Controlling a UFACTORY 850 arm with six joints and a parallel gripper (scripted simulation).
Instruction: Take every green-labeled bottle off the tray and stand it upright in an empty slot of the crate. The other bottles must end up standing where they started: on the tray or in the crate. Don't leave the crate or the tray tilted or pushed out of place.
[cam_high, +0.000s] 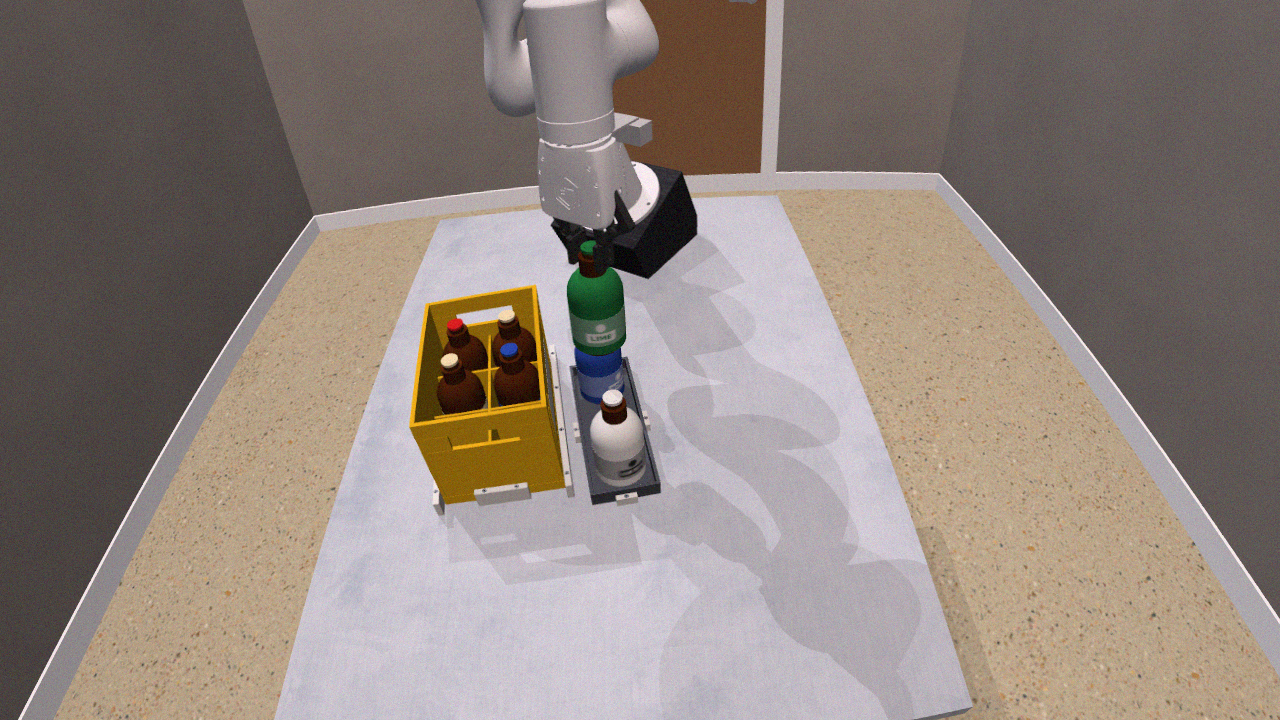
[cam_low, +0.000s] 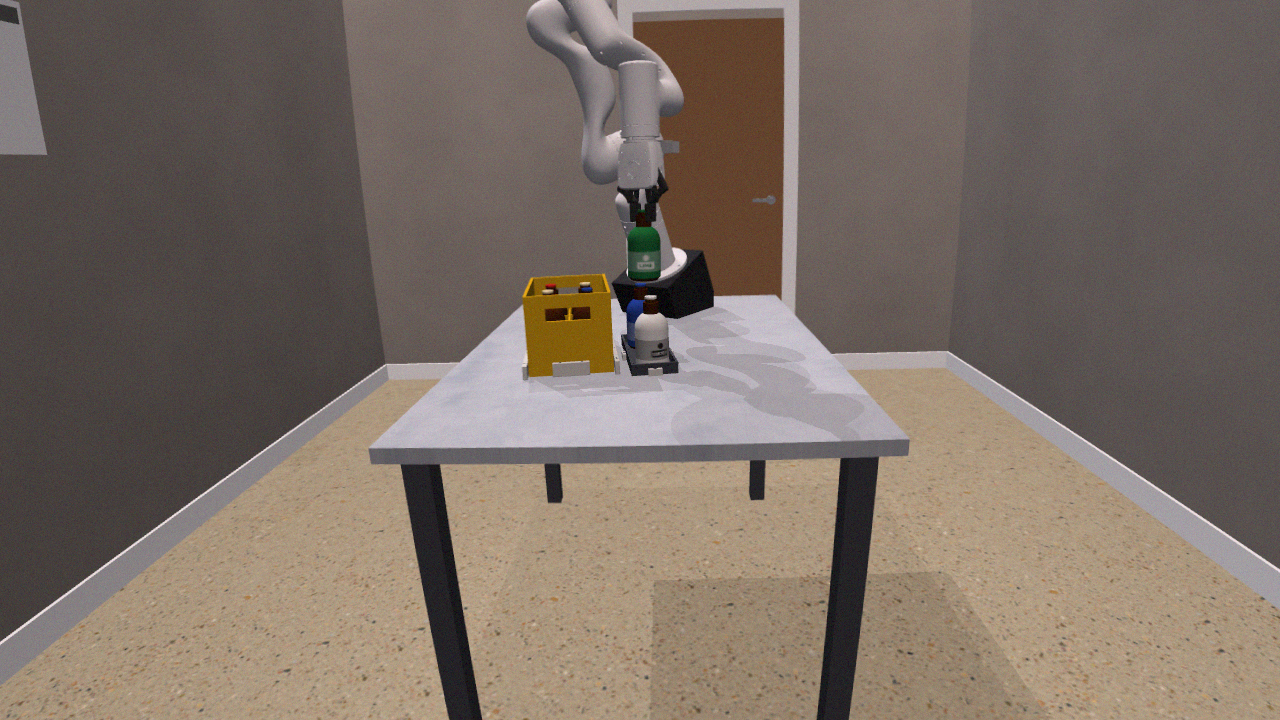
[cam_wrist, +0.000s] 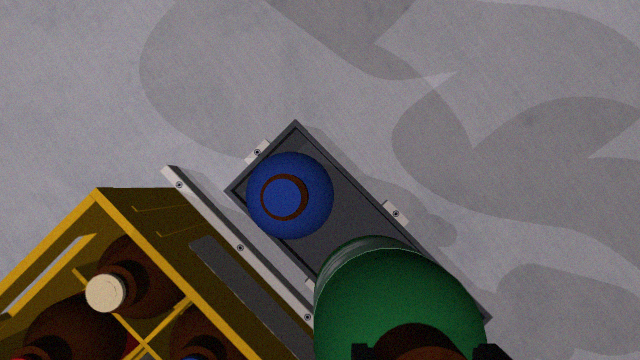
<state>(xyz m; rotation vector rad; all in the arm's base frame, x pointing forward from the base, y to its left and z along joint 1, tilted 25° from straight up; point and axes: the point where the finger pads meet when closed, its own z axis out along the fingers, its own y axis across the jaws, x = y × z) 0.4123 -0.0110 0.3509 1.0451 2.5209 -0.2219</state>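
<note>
The black jaws of the white arm's gripper are closed on the brown neck of a green-labeled bottle with a green cap, holding it upright and hanging straight down. In the exterior view the bottle hangs in the air, its base above the tops of the bottles left on the tray.

Directly below the jaws lies a dark grey rectangular tray with a low rim, resting on the pale grey surface. In the wrist view the middle of the tray shows bare grey floor. Further along the tray from the jaws stands a blue-labeled bottle with a blue cap, upright; at the tray's opposite end stands a white-labeled bottle with a white cap, also upright.

To one side of the tray, just beside it with a white bracket strip between them, sits a yellow wooden crate with dividers. Four of the six slots hold brown bottles: one with a red cap, two with cream caps, and one with a blue cap. Crate and tray both sit flat, their long sides parallel.

Behind the jaws, the arm rises from a black block base at the back of the surface.
</note>
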